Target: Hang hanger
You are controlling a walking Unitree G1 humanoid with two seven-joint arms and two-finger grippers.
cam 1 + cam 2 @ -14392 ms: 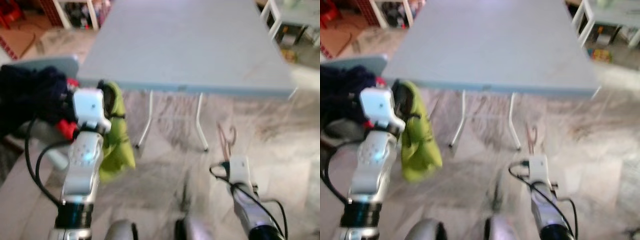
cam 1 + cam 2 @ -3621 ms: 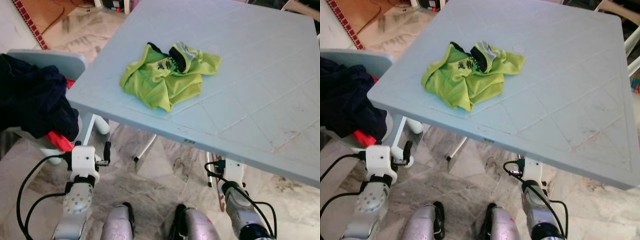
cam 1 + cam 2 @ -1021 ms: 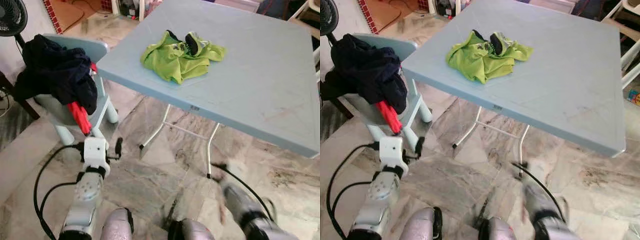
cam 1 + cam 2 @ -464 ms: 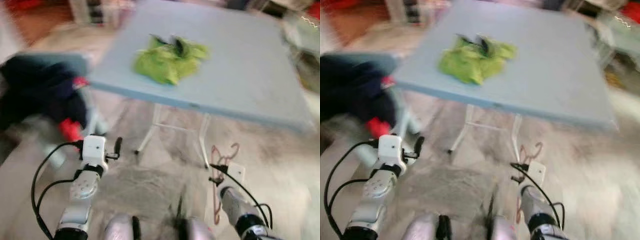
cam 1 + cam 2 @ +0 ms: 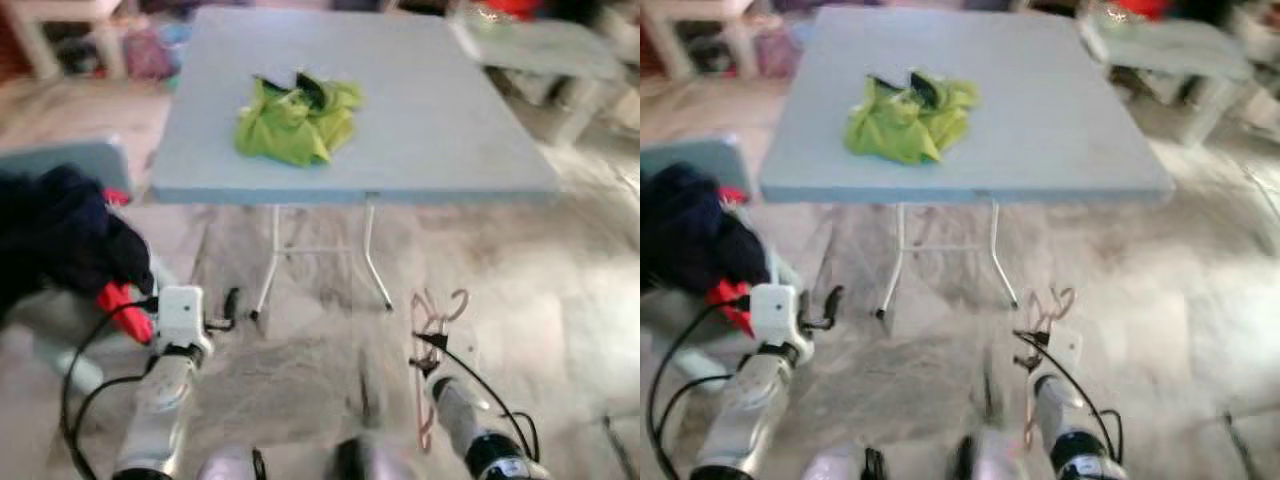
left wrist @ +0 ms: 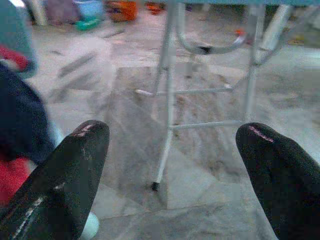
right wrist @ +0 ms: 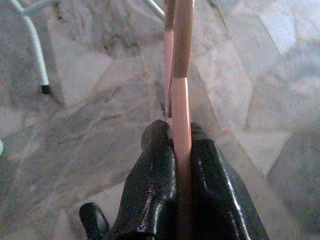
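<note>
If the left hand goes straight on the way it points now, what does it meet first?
Probably the thin white metal leg frame of the light blue folding table. It stands between the open left hand's two black fingers in the wrist view, though depth is unclear.

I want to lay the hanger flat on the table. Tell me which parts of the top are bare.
On the table, the robot's right half is bare, from the green shirt across to the far edge, as is the near strip before the shirt. The shirt crowds the left middle. The right gripper grips the pink hanger.
</note>
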